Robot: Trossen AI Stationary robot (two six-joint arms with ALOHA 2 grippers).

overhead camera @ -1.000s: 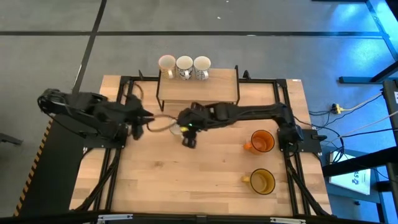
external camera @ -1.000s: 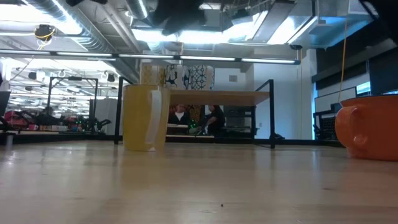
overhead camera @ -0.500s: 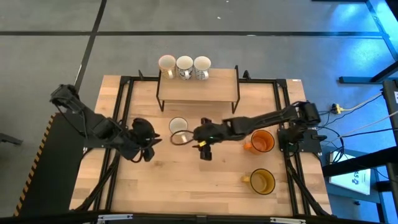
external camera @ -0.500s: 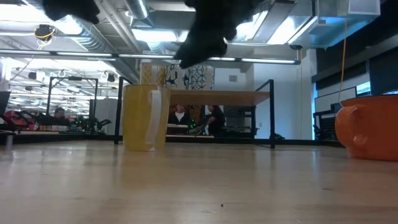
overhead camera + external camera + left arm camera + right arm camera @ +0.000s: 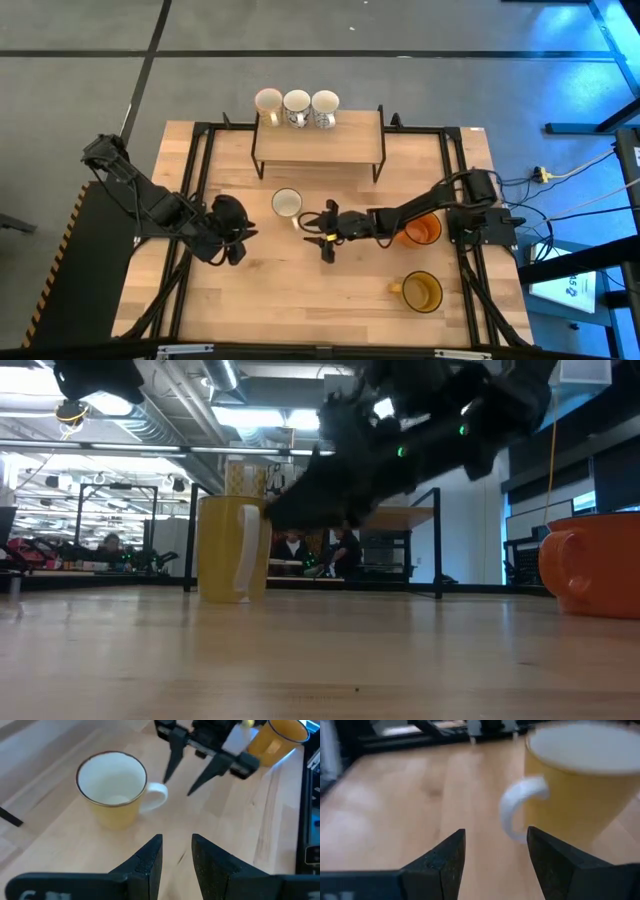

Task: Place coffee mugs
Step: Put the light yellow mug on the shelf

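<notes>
A yellow mug [image 5: 287, 204] with a white inside and a white handle [image 5: 155, 797] stands upright on the table's middle; the low view shows this mug [image 5: 232, 548] too. My right gripper [image 5: 313, 228] hangs low just right of it, open, its fingers pointing at the handle [image 5: 519, 810] and apart from it. My left gripper [image 5: 240, 232] is open, left of the mug and nearer the table's near edge. An orange mug [image 5: 422, 228] and an amber mug [image 5: 422, 291] stand on the right side. Three pale mugs [image 5: 296, 103] stand on a shelf.
The wooden shelf [image 5: 318, 145] on black legs stands at the far side, the three mugs along its far edge and bare board in front of them. Black frame rails [image 5: 200, 180] run along the table's left and right sides. Bare wood lies near the near edge.
My right gripper has drawn back from the yellow mug toward the table's right and near edge and come down low, into the low view. My left gripper has pulled away toward the near edge. The yellow mug has stayed where it was.
</notes>
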